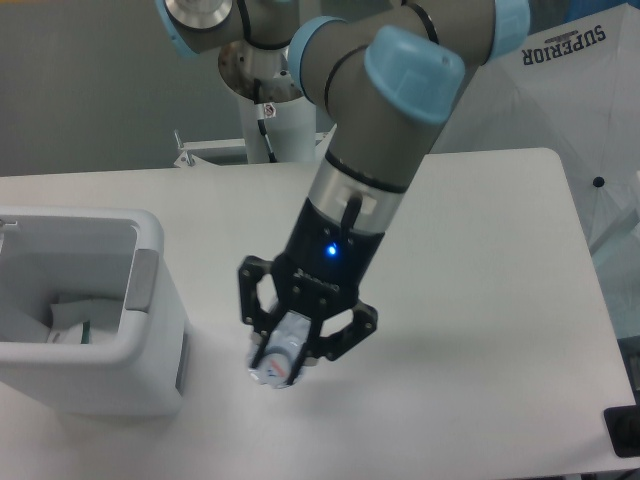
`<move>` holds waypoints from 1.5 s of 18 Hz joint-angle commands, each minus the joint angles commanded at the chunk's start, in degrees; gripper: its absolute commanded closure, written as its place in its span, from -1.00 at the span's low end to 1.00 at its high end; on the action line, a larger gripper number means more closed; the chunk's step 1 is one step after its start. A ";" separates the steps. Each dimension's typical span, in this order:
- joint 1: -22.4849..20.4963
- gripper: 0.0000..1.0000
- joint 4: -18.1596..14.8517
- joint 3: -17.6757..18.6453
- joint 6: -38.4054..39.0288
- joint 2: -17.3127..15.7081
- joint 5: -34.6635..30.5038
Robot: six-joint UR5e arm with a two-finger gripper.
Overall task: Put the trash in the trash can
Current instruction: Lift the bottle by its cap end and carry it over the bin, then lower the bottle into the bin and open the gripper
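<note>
1. The gripper (pixel 300 345) hangs over the white table (pixel 480 300), its fingers clamped on the clear bluish plastic bottle (pixel 280 355).
2. The bottle tilts, its capped end poking out below the fingers.
3. Left of the gripper stands the white trash can (pixel 150 290).
4. Inside it lies the white plastic packet (pixel 80 322).

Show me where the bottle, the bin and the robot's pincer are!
bottle (pixel 280 355): fixed camera, on its crumpled body between the fingers.
bin (pixel 150 240): fixed camera, on its thick rim corner.
pincer (pixel 300 350): fixed camera, midway between the fingertips.
</note>
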State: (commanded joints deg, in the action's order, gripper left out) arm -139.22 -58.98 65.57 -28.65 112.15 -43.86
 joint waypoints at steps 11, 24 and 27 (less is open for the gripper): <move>1.49 0.82 4.22 -0.62 1.93 -5.71 9.58; 9.67 0.78 6.76 2.54 1.93 -6.94 11.17; 11.60 0.78 7.47 5.52 1.23 -6.94 10.91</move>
State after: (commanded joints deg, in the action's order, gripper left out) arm -127.62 -51.51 71.09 -27.42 105.21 -32.96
